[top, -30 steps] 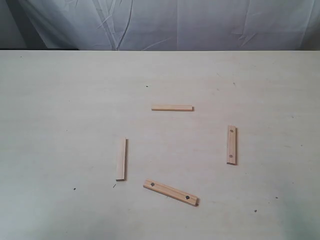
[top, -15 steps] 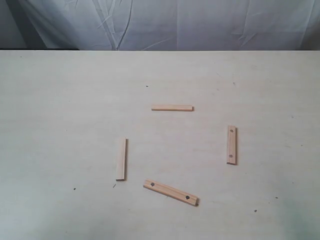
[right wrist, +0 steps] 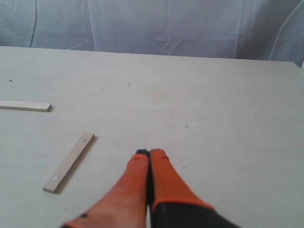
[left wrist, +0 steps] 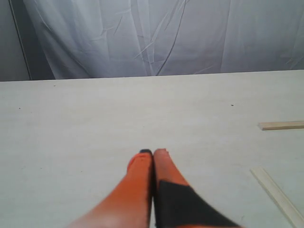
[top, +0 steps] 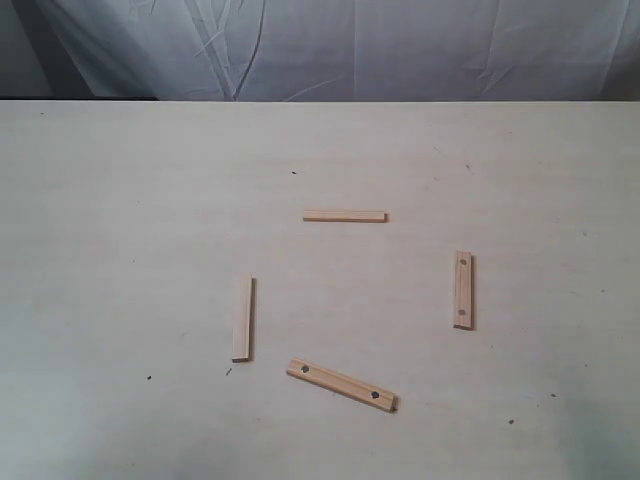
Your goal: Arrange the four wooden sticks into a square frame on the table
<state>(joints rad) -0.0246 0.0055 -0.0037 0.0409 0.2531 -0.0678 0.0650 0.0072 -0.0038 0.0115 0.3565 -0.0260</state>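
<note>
Across the middle of the bench [top: 120, 200] lie the four wooden sticks [top: 242, 318], all flat and all apart from one another: a loose ring, not yet a square frame. The far stick [top: 344, 216] runs crosswise. The right stick [top: 463, 290], marked with two dark dots, lies roughly square to it but well apart from its end. The left stick [top: 242, 318] runs nearly parallel to the right one on the opposite side. The near stick [top: 342, 386], also dotted, sits askew, with one end near the left stick's closer end but not touching it.

Neither arm shows in the exterior view. In its wrist view the left end effector [left wrist: 153, 153] has its orange fingers pressed together with nothing between them, over bare bench, with two sticks off to one side. The right end effector [right wrist: 149, 153] is likewise closed and empty, and the dotted right stick lies near it.

By my reading the task has barely begun — no corner is joined and no two strips overlap. All four sticks need drawing inward, the near one also needs turning straight, and then the ends must be laid over one another at each corner.
</note>
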